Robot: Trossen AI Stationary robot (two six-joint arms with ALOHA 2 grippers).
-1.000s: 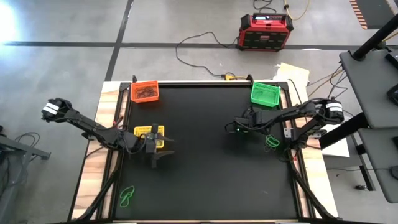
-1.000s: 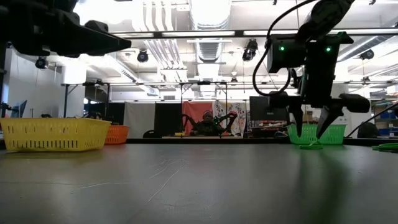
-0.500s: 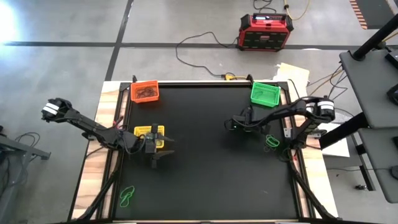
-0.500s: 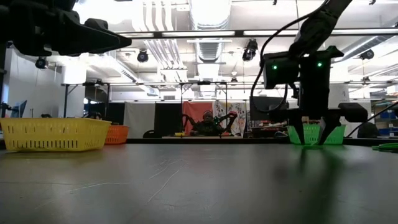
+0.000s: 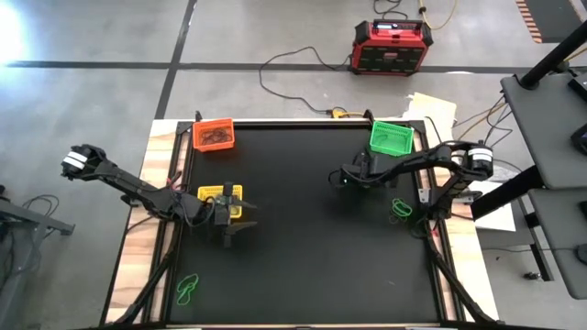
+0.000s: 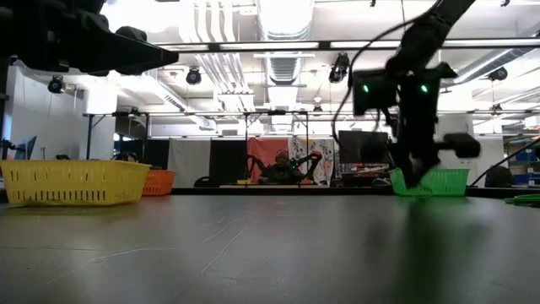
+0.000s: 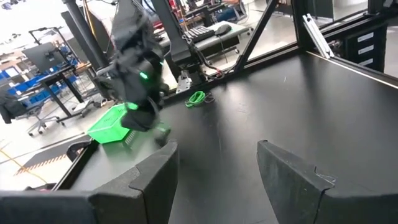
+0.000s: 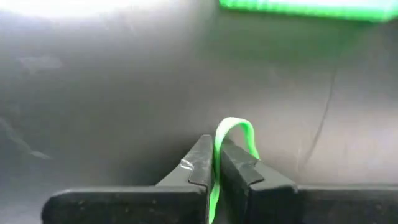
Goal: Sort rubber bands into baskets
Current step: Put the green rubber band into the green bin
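My right gripper (image 5: 342,177) is over the black mat's right half, a little in front of the green basket (image 5: 391,138), shut on a green rubber band (image 8: 237,132). In the low view it hangs low over the mat (image 6: 413,179). My left gripper (image 5: 235,225) waits open beside the yellow basket (image 5: 221,200), nothing between its fingers (image 7: 214,168). The orange basket (image 5: 214,135) stands at the far left with dark bands inside. Other green rubber bands lie on the mat at the right (image 5: 400,207) and at the near left (image 5: 187,290). My right gripper pinches the thin green rubber band between its two fingertips (image 8: 200,163). A short loop of the band (image 8: 244,129) arches out past the fingertips. The fingers slant down at the mat from above. Whether the band is clear of the mat I cannot tell.
A red-and-black box (image 5: 393,46) with cables sits on the floor beyond the table. The mat's middle (image 5: 293,211) is bare between the two arms. Wooden strips and black frame rails edge the mat on both sides.
My right gripper has moved a little toward the table's left and far edges, staying low over the mat, and its fingers have shut; in the low view they stood apart before and are together now.
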